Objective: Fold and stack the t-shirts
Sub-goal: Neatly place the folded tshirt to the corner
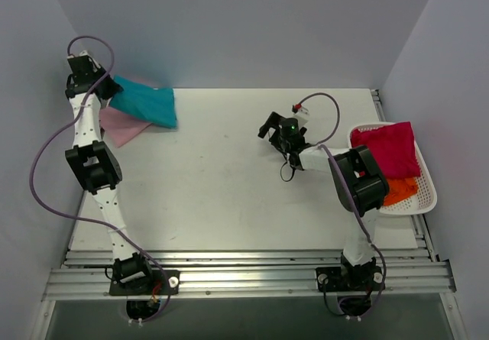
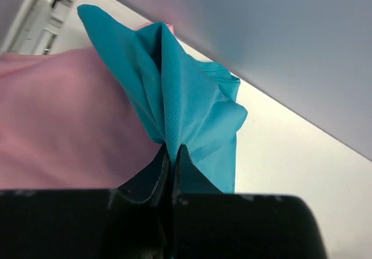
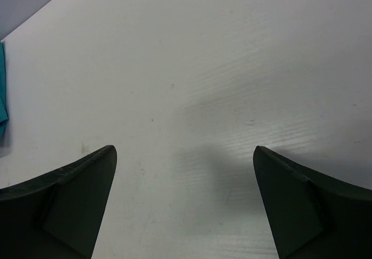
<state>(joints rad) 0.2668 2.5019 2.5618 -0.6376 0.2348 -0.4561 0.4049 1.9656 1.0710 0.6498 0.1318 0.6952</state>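
A folded teal t-shirt (image 1: 145, 102) lies at the table's back left, partly on top of a light pink t-shirt (image 1: 122, 124). My left gripper (image 1: 107, 88) is shut on the teal t-shirt's left end; in the left wrist view the teal cloth (image 2: 186, 107) bunches up from between the shut fingers (image 2: 152, 171), with the pink t-shirt (image 2: 64, 125) spread beneath it. My right gripper (image 1: 269, 128) hovers open over bare table near the middle, with nothing between its fingertips (image 3: 93, 177). A magenta t-shirt (image 1: 393, 149) and an orange t-shirt (image 1: 401, 189) sit in a basket at the right.
The white mesh basket (image 1: 428, 202) stands at the table's right edge. Grey walls close in the back and both sides. A sliver of the teal cloth (image 3: 3, 96) shows at the left edge of the right wrist view. Metal rails (image 1: 244, 267) run along the near edge.
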